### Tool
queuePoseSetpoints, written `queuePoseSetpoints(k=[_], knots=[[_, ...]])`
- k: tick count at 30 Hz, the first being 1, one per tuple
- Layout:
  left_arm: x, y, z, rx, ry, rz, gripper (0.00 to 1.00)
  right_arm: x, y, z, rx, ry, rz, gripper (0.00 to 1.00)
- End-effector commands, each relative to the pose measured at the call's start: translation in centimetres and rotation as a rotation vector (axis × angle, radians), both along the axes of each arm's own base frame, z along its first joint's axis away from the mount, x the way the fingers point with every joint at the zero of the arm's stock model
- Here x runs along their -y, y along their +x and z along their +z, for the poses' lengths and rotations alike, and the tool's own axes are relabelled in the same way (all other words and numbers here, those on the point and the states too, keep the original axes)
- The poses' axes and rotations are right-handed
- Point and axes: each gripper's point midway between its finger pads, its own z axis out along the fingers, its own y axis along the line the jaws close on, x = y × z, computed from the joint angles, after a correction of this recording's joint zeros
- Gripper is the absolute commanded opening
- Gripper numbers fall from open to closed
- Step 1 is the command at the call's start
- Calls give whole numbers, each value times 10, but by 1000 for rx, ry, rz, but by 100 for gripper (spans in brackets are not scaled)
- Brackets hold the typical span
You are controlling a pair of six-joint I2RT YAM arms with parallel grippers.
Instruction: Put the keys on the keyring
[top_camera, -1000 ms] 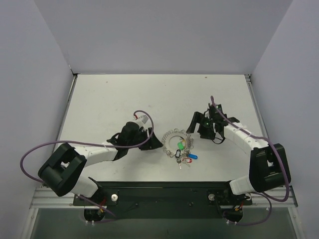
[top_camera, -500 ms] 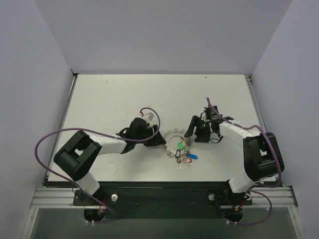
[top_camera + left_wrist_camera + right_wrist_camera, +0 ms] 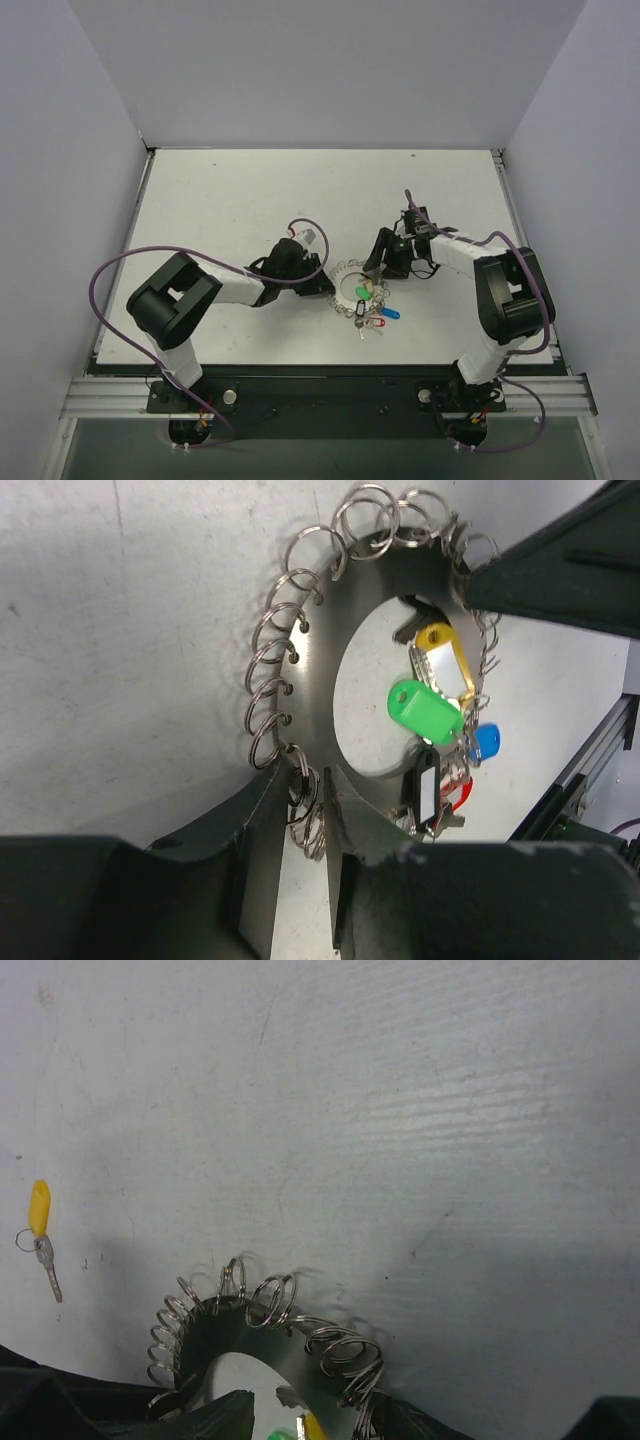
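table point(image 3: 220, 190): pale grey, scuffed | walls point(image 3: 330, 70): plain lilac-white (three sides) | light: even

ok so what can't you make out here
Grip of right claw: fingertips cut by the right wrist view's bottom edge.
Grip of left claw: left wrist view, fingers straddle the keyring rim, contact unclear.
Far keyring rim: left wrist view, under the right claw.
Top view: loose yellow key too small or covered.
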Motion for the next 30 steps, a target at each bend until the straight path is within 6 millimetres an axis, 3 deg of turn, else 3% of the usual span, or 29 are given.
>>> queuePoseSetpoints(k=[1,10,16,20,22,25,30], knots=[[11,-17,0,-4,-20,-45,30,-17,20,13,55,16,23,52],[22,-52,13,12,-26,-109,30,-50,33,27,114,13,110,52],[21,-66,21,42,-4,-110,32,-42,34,30,121,-18,96,53],[12,-65,45,133,-26,-103,38,-35,32,34,140,-37,85,54],[4,-64,50,174,-10,-97,47,-33,32,40,165,-47,85,55],[-10,-50,73,258,8,-25,57,-30,33,48,197,-55,85,56],[-30,-25,81,248,-13,37,59,-31,35,58,249,-84,101,56]])
